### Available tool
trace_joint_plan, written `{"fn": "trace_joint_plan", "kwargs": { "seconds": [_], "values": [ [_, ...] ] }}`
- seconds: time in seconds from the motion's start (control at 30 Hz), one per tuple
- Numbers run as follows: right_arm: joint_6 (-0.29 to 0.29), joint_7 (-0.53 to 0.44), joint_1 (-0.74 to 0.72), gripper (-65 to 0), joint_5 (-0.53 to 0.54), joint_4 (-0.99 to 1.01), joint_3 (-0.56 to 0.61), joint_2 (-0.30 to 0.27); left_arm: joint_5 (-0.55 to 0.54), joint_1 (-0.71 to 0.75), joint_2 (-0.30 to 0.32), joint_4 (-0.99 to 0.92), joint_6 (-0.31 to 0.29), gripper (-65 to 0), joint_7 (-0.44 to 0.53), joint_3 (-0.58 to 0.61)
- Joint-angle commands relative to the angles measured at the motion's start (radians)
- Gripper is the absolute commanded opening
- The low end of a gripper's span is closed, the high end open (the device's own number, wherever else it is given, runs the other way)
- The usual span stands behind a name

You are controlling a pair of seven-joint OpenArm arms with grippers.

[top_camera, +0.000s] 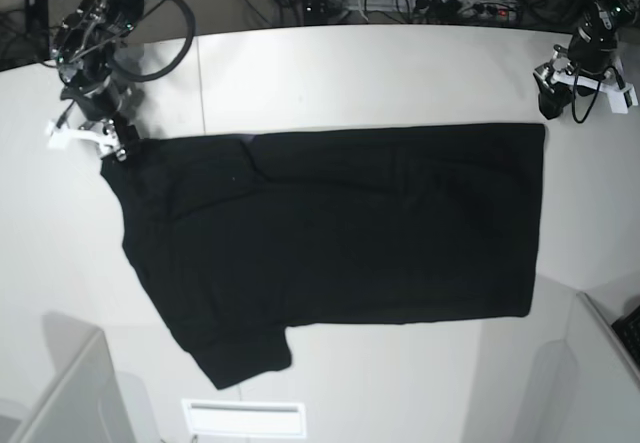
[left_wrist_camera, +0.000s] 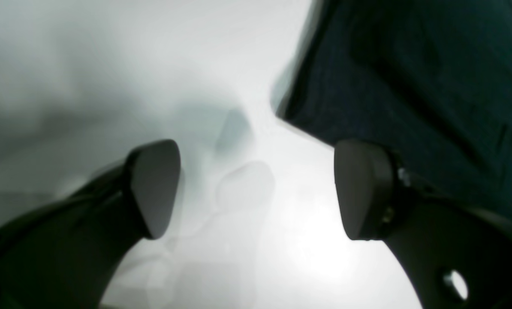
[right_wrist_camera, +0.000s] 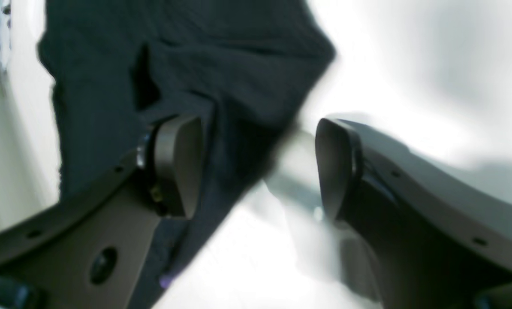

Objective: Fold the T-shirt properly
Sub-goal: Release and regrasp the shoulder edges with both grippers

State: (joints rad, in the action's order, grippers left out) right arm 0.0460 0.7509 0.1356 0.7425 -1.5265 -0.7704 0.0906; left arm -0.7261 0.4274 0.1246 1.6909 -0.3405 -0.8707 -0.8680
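Right end effector [right_wrist_camera: 258, 167] spread over the T-shirt [right_wrist_camera: 221, 64] corner.

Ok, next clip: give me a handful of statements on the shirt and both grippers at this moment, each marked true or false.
1. The T-shirt lies spread out on the white table. True.
2. The left gripper is clamped on the shirt's hem. False: its jaws stand apart over bare table, with the cloth beside one finger.
3. The right gripper has its jaws apart at a corner of the shirt. True.
4. The side of the shirt facing up in the base view shows a large purple and orange print. False: it looks plain black.
5. The shirt is folded into a small square. False: one sleeve still sticks out.
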Motion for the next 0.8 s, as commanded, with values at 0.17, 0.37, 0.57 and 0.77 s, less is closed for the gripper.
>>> {"fn": "trace_joint_plan", "kwargs": {
  "seconds": [0.17,0.37,0.57,0.77],
  "values": [
    [-0.01,0.019,-0.015,-27.3,-0.016,0.031,0.002,-0.016,-0.007,-0.012,0.011,0.015,-0.004,-11.0,0.02,-0.004],
    [-0.01,0.017,-0.018,-27.5,-0.016,0.045,0.002,-0.032,-0.005,-0.043,0.013,-0.045,-0.002,-11.0,0.02,0.045],
    [-0.01,0.017,-0.031,-27.5,-0.019,0.071,0.001,-0.033,-0.005,-0.098,0.019,-0.122,0.002,-11.0,0.02,0.102],
    [-0.01,0.017,-0.032,-27.5,-0.019,0.086,0.004,-0.059,-0.005,-0.137,0.019,-0.122,0.004,-11.0,0.02,0.125]
  ]
}}
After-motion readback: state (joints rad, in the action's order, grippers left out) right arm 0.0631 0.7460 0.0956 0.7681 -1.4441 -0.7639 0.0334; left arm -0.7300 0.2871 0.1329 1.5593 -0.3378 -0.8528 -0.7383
